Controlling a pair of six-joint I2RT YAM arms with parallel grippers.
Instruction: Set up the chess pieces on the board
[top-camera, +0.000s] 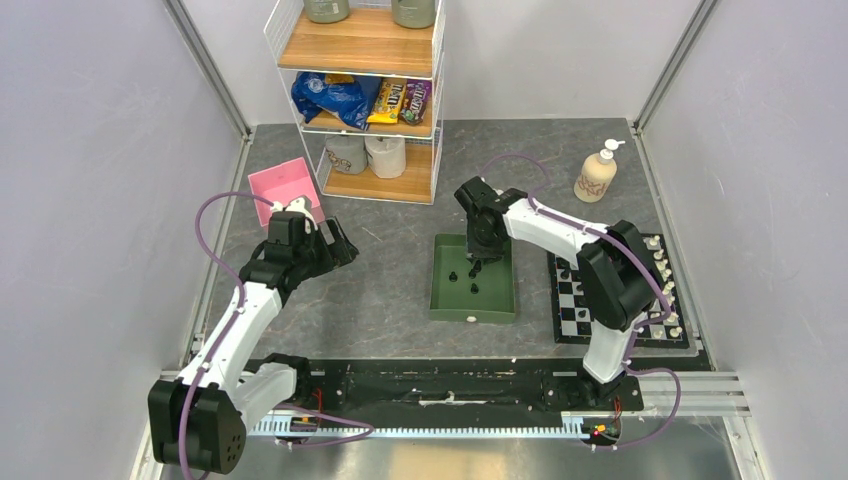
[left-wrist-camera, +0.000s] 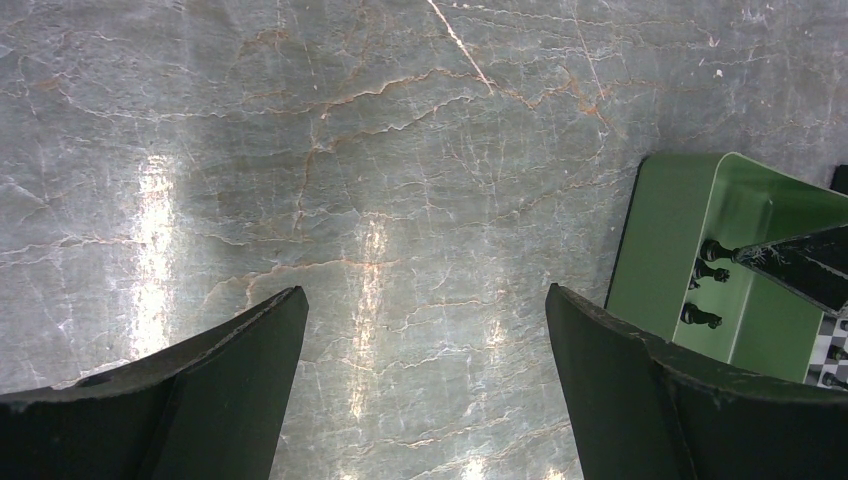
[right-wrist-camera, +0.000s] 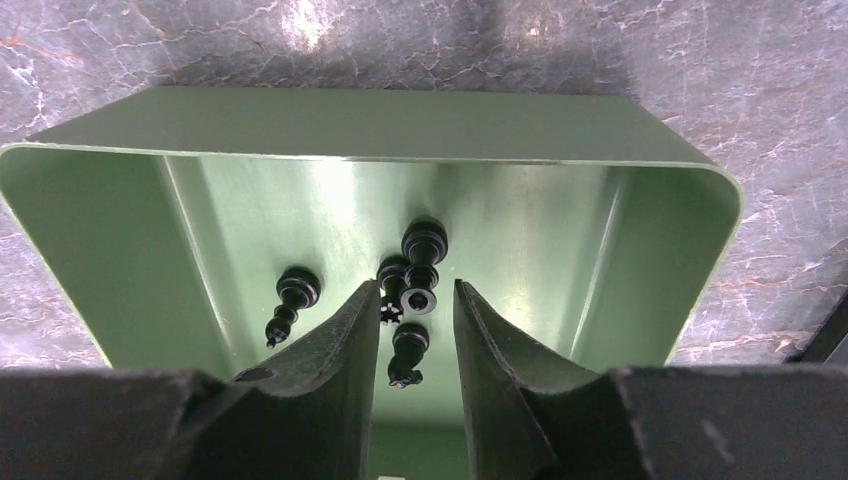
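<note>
Several black chess pieces (right-wrist-camera: 290, 300) lie on the floor of the green tray (right-wrist-camera: 400, 125). My right gripper (right-wrist-camera: 416, 287) is lowered into the tray, open by a narrow gap. No black piece sits between its fingers, and two lie just past the tips. From above, the right gripper (top-camera: 483, 262) hangs over the tray's far half (top-camera: 490, 300). The board (top-camera: 570, 300) lies to the right, partly under the right arm, with white pieces (top-camera: 665, 270) along its right edge. My left gripper (left-wrist-camera: 425, 293) is wide open over bare table, left of the tray (left-wrist-camera: 670, 230).
A wire shelf rack (top-camera: 360, 100) with snack bags and rolls stands at the back. A pink box (top-camera: 285, 190) sits beside the left gripper (top-camera: 340, 245). A cream soap pump bottle (top-camera: 597, 172) stands at the back right, beyond the board.
</note>
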